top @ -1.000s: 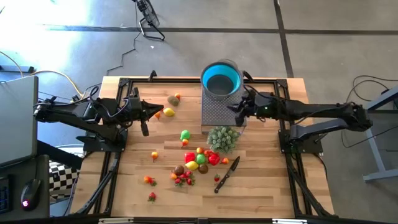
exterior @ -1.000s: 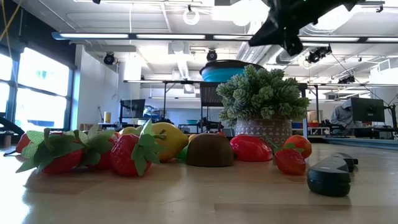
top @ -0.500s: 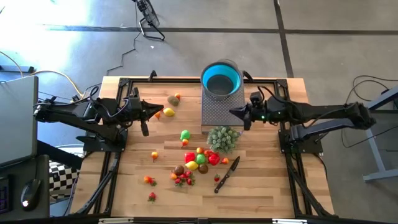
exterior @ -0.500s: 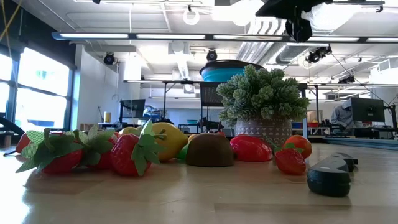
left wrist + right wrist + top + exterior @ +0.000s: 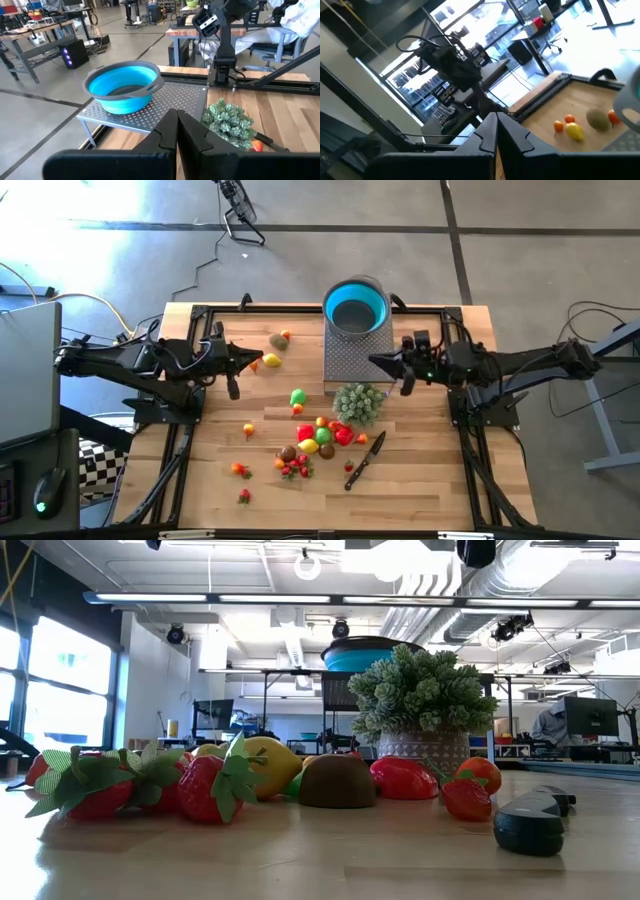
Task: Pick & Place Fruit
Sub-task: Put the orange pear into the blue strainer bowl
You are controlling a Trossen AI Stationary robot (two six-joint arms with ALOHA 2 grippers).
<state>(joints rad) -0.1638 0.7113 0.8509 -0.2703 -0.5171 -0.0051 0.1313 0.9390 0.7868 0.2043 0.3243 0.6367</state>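
Note:
Small toy fruits lie on the wooden table: a cluster near the middle, a green one, a few at the far left, and strays toward the near left. In the low view, strawberries and a brown fruit rest on the tabletop. My left gripper hovers shut over the far left of the table. My right gripper hovers shut beside the metal stand, pointing toward the table's left. Neither holds anything.
A blue bowl sits on a perforated metal stand at the far middle. A pale green bushy plant stands in front of the stand. A black-handled knife lies to the right of the fruit cluster.
My right gripper has risen, almost leaving the top of the low view. It has tipped up to point level toward the table's left, and its arm has drawn back toward the right edge. It stays shut and carries nothing.

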